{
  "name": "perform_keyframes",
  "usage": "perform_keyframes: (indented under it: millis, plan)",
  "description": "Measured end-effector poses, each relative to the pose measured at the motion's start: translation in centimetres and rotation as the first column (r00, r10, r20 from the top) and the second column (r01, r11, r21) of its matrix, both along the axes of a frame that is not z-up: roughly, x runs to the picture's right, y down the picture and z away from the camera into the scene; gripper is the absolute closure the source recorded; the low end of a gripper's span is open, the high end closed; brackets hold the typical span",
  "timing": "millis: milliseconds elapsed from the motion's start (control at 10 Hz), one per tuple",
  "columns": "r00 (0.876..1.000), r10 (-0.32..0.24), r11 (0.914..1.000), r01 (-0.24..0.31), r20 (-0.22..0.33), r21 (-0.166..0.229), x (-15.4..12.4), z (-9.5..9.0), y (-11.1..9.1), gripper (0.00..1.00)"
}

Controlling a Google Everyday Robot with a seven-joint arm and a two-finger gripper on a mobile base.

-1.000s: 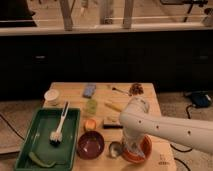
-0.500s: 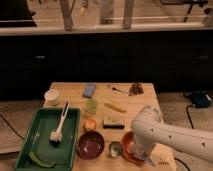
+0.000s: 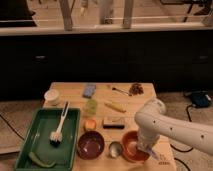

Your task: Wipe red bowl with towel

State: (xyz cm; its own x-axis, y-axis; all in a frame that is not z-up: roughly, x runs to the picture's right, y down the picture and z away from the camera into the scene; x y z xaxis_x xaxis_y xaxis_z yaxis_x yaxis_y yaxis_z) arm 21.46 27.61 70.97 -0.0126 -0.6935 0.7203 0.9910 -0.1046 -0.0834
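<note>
The red-orange round bowl (image 3: 126, 152) sits at the front right of the pale wooden table (image 3: 150, 97), just beside a small metal cup (image 3: 115, 148), with a dark maroon bowl (image 3: 91, 145) further left. A pale patch inside the red-orange bowl may be the towel, though this cannot be told for sure. The gripper (image 3: 142, 147) at the end of the white robot arm (image 3: 170, 127) reaches down into the bowl's right half; it is shut, but whether it is clamped on cloth cannot be told. Over the last second the arm's bend has slid from above the bowl's left side to its right, and the gripper has followed across the inside. That sweep reads as a wiping stroke under way, so the task looks mid-course rather than finished.
</note>
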Motion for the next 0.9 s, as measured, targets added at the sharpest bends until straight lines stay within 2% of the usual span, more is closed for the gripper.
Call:
perform_keyframes:
  millis: [100,500,900]
  plan:
    - [1.0,0.012,0.9999,-0.012,0.008,0.004,-0.2,0.1,-0.6,1.0]
    - [0.993,0.038,0.9987,-0.041,0.11,0.029,-2.7,-0.6,-2.5,1.0]
    - [0.993,0.037,0.9986,-0.041,0.115,0.032,-2.7,-0.6,-2.6,1.0]
